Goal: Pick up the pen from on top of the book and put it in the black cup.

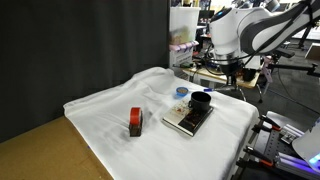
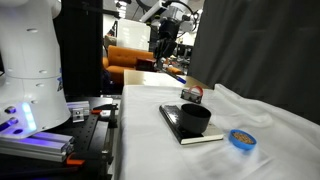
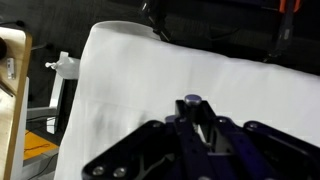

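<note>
The dark book [image 1: 183, 124] lies on the white cloth, also in the other exterior view [image 2: 174, 123]. The black cup [image 1: 201, 101] stands upright on the book's far end [image 2: 195, 118]. My gripper [image 1: 232, 68] hangs high above the table, off to the side of the cup toward the table's edge [image 2: 164, 48]. In the wrist view the gripper [image 3: 192, 110] is shut on the pen [image 3: 191, 101], whose bluish rounded end shows between the fingers. The pen can be made out in the exterior views. No pen lies on the book.
A tape dispenser with a red-orange roll [image 1: 135, 122] stands on the cloth beside the book [image 2: 192, 93]. A small blue round object [image 1: 181, 92] lies near the cup [image 2: 240, 139]. White cloth [image 3: 150, 70] covers the table. Equipment and shelves crowd the area past the table's edge.
</note>
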### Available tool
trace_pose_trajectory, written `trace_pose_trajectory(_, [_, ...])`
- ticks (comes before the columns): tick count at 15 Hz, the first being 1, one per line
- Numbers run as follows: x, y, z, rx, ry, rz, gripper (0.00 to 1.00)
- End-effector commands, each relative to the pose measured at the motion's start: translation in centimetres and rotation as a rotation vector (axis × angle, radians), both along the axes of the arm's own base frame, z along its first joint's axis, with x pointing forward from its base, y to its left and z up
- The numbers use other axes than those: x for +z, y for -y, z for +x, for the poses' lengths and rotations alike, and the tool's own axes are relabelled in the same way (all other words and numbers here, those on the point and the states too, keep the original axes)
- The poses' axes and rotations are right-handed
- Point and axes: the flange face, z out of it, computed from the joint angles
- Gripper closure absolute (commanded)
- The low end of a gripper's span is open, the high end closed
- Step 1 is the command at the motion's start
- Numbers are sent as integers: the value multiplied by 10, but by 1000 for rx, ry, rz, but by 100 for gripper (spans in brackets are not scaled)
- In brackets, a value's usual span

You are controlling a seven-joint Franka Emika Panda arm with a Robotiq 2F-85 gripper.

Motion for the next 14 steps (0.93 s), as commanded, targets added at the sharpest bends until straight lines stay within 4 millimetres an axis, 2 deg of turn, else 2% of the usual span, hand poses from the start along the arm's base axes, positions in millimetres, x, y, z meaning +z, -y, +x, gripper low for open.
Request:
trace_pose_trajectory(1, [0, 4, 1, -7, -14, -15, 96])
trace_pose_trajectory(9, [-6, 7, -2, -34, -84, -41, 96])
trace_pose_trajectory(10, [-7, 7, -6, -20, -72, -38, 83])
trace_pose_trajectory(14, [-6, 6, -6, -20, -70, -38, 83])
